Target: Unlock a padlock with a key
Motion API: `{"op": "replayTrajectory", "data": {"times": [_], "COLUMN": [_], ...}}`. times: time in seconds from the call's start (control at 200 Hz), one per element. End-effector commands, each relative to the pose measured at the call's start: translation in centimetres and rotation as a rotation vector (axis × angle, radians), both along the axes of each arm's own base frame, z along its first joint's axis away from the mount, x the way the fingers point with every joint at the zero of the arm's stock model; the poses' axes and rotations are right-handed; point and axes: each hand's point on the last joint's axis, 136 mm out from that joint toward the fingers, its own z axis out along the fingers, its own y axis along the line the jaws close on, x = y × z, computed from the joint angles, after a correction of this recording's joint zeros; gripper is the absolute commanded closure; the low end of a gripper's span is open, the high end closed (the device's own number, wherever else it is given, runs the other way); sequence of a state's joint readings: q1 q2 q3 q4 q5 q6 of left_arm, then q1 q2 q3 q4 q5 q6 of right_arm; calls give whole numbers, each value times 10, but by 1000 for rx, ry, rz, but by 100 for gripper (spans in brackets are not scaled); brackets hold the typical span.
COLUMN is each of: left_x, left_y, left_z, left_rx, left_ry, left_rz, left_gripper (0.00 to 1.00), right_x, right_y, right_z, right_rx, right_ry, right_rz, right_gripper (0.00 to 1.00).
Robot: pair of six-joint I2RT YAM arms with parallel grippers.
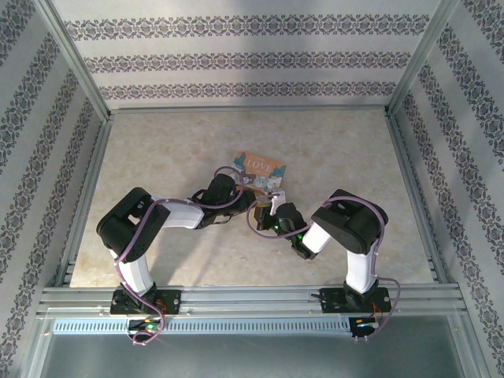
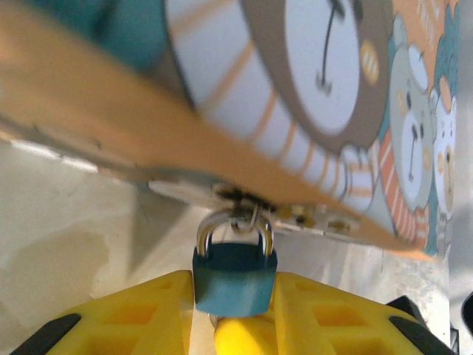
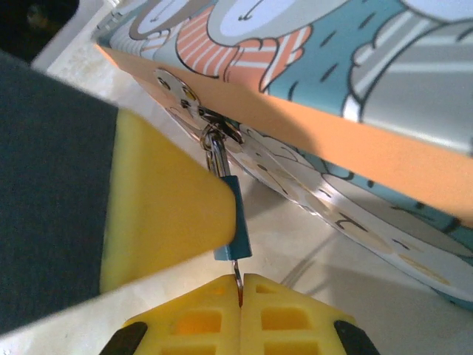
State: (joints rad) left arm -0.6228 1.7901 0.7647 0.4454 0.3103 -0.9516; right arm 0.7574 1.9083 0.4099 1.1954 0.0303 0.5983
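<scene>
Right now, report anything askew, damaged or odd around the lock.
Nothing stands out. The lock hangs from the clasp of the box, shackle closed, between the jaws of the left claw. The right claw pinches the key, its tip at the lock's underside. No damage shows.

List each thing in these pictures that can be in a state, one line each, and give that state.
box, lid shut.
padlock, shackle closed through the box's hasp.
key, pinched upright, tip at the padlock's underside; how far in cannot be told.
left gripper, opening around the padlock's body.
right gripper, shut on the key.
</scene>
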Motion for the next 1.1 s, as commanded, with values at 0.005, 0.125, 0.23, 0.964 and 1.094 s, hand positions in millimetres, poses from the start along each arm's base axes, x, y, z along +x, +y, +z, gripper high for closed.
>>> {"op": "replayTrajectory", "data": {"times": [0.005,0.125,0.23,0.964,1.094], "left_x": [-6,-6,-6,-23,-28], "left_y": [-4,4,14,130,125], "left_z": [7,15,28,77,83], "left_rx": [-28,-2,23,-87,-144], "left_ry": [-14,-53,-101,-156,-131], "left_rz": [-16,-2,9,212,174], "left_gripper": [64,57,49,30,34], "right_x": [8,7,7,1,-1], "right_y": [3,2,2,17,20], "right_z": [19,18,18,31,34], "right_rx": [71,71,68,132,171], "right_ry": [-59,-57,-59,-10,16], "right_rz": [-32,-37,-37,-15,-25], "right_gripper": [100,100,100,100,100]}}
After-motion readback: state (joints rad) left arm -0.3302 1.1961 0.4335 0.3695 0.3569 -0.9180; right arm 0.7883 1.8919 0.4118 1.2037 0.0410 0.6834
